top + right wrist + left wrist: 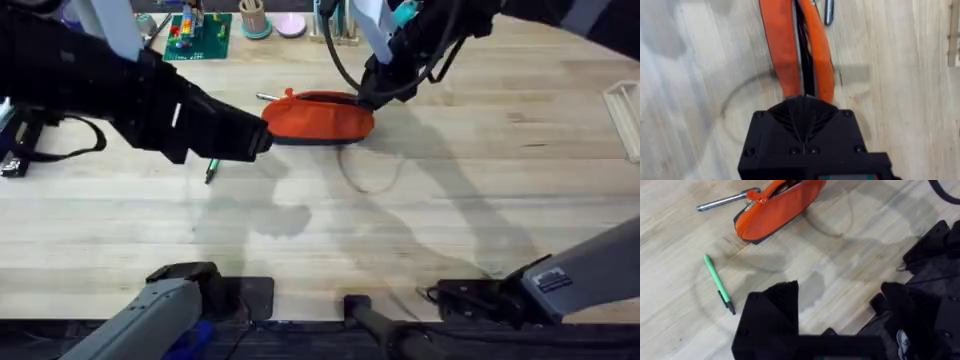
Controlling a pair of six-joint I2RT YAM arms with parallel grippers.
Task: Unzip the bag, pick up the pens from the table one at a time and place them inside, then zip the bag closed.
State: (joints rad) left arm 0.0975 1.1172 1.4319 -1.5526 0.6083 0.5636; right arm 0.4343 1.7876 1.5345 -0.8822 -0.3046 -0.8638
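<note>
The bag (320, 117) lies on the far middle of the tabletop (450, 200), lengthwise left to right, its zipper parted along the top so a dark slit shows between the orange sides. The right pincer (805, 97) sits at the bag's right end, its two black fingers pressed together on the zipper line there; the pull itself is at the bag's left end, and I cannot tell just what they grip beyond the bag's top edge. That arm reaches in from the far side, cables looping over it, wrist bent down onto the bag.

The left pincer (262, 140) hangs just beside the bag's left end, not clearly touching it. Its fingers (775, 310) look spread in the wrist view. The left arm stretches in from the left, large and dark under the overhead camera, roughly level above the tabletop.

A green pen (718, 283) with a dark tip lies on the wood just near of and left of the left pincer, apart from the bag. A silver pen (725, 201) lies touching the bag's far left end.
</note>
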